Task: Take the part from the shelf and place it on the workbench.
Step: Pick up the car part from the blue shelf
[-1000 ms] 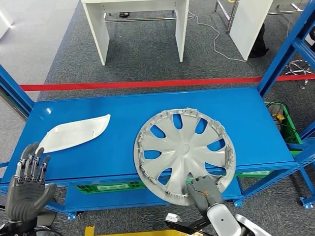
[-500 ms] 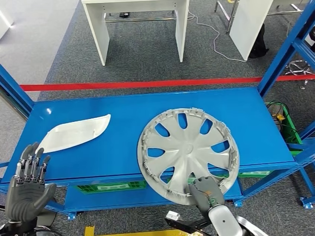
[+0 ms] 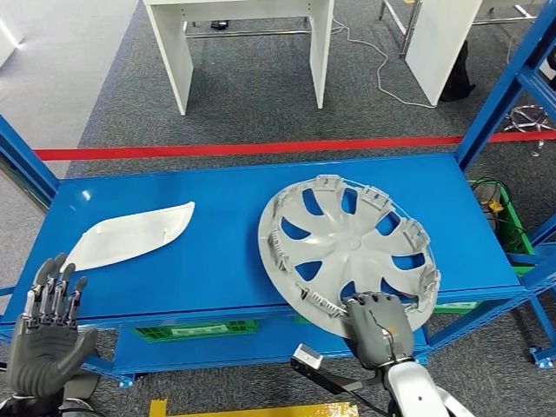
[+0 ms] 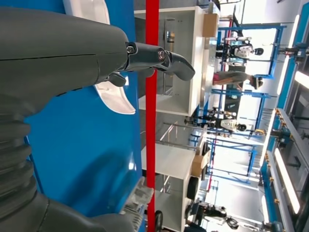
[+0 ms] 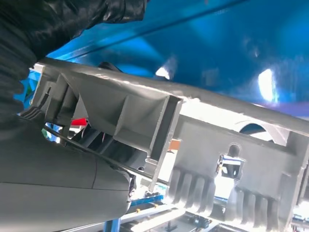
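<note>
We face the long blue metal shelf (image 3: pixel 196 252), its top deck running across in front of us. On its right half lies the round silver-grey plastic wheel cover (image 3: pixel 347 252), inner side up, its near edge overhanging the shelf's front lip and its far edge tilted up. A curved white plastic trim piece (image 3: pixel 128 234) lies flat on the left half, well apart from the cover. Our right hand (image 3: pixel 379 328) grips the cover's near rim from below the shelf front; the right wrist view shows the ribbed rim pressed against the palm. Our left hand (image 3: pixel 46 334) hangs free with fingers spread, holding nothing, near the trim piece. We judge the right hand must carry the cover toward us, off the lip.
</note>
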`<action>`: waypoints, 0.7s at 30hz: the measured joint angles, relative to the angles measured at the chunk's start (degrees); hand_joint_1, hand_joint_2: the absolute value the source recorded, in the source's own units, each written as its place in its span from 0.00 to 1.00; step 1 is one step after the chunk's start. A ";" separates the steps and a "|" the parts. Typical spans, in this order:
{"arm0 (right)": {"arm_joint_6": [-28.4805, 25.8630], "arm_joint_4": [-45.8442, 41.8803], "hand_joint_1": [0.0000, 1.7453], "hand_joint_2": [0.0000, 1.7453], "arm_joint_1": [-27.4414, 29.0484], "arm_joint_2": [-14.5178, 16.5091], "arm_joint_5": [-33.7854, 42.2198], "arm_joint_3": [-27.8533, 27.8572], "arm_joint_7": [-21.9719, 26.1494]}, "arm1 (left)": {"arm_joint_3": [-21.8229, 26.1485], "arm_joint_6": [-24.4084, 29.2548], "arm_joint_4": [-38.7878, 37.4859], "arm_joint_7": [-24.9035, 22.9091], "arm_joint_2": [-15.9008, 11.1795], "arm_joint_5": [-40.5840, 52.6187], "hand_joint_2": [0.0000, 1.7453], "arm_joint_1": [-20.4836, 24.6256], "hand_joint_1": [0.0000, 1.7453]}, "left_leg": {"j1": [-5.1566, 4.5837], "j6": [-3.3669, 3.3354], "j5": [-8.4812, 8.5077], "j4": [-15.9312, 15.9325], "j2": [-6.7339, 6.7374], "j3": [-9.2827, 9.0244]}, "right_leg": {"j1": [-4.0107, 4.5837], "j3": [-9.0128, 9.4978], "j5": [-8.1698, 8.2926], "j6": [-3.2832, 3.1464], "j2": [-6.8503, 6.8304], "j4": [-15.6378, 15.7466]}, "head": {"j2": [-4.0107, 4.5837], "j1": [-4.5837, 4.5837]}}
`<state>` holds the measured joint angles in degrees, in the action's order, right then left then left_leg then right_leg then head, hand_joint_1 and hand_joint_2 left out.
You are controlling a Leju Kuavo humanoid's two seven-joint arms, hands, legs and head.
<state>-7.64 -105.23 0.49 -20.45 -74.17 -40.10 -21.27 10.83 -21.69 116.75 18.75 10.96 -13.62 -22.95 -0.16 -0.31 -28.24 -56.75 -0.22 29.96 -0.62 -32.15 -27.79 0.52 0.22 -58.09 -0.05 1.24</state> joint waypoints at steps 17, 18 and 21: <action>-5.83 -4.43 1.00 1.00 0.90 0.73 -3.57 1.57 2.33 | -0.01 -0.83 0.06 0.17 0.56 0.44 1.00 -0.15 0.00 | 0.00 0.00 0.00 0.00 0.00 0.03 | -0.01 -0.03 0.00 0.00 0.00 0.00 | 0.00 0.01; -6.30 -4.84 1.00 1.00 0.89 0.78 -3.99 1.60 2.39 | -0.01 -0.89 0.06 0.21 0.61 0.49 1.00 -0.19 0.00 | 0.00 0.00 0.00 0.00 0.00 0.03 | 0.00 -0.04 0.00 0.00 -0.01 0.00 | 0.00 0.00; -7.91 -6.50 1.00 1.00 0.86 0.99 -5.95 1.90 2.55 | -0.01 -1.20 0.06 0.40 0.86 0.58 0.25 -0.39 0.00 | 0.00 0.00 0.00 0.00 0.00 0.06 | 0.00 -0.05 0.00 0.00 0.00 0.00 | 0.01 0.00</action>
<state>-15.56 -111.72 1.35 -19.46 -80.12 -38.20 -18.71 10.82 -22.89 116.80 19.16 11.82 -13.04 -23.34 -0.16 -0.31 -28.24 -56.75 -0.22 30.02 -0.63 -32.20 -27.79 0.52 0.21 -58.09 -0.04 1.24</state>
